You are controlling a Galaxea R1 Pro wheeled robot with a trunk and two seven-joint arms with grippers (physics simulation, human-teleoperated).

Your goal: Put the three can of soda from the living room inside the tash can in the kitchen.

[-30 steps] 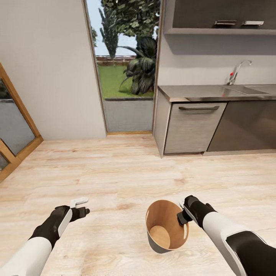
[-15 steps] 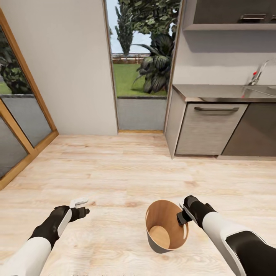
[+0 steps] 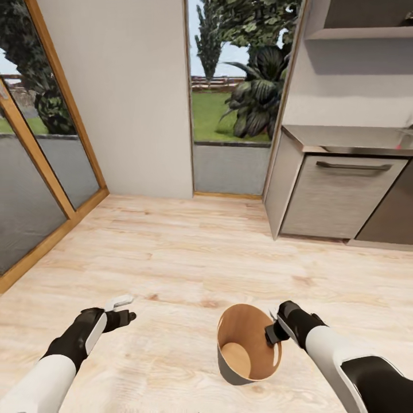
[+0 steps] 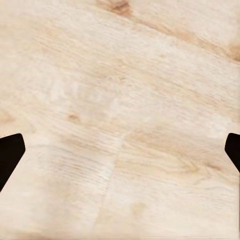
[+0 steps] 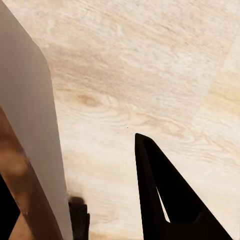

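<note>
In the head view, the tash can [image 3: 248,343] is seen carried at the lower right, tilted with its brown inside facing up and holding no cans, so none of the three cans appears to have been binned; the task is judged to be at an early stage, with every can left to fetch. The right gripper [image 3: 274,331] is pinched on the bin's rim at its right side, over the light wood floor [image 3: 189,252], with a steel-fronted drawer [image 3: 339,195] and a garden door [image 3: 232,97] beyond. The left gripper [image 3: 121,308] is held out with nothing in it. In the left wrist view, only bare floor [image 4: 120,115] lies between two widely parted fingertips [image 4: 9,155], a spread the head view cannot settle. In the right wrist view, the bin's grey wall [image 5: 27,125] is shown clamped between the fingers [image 5: 165,195], outer finger outside the wall, a detail not resolved from the head.
</note>
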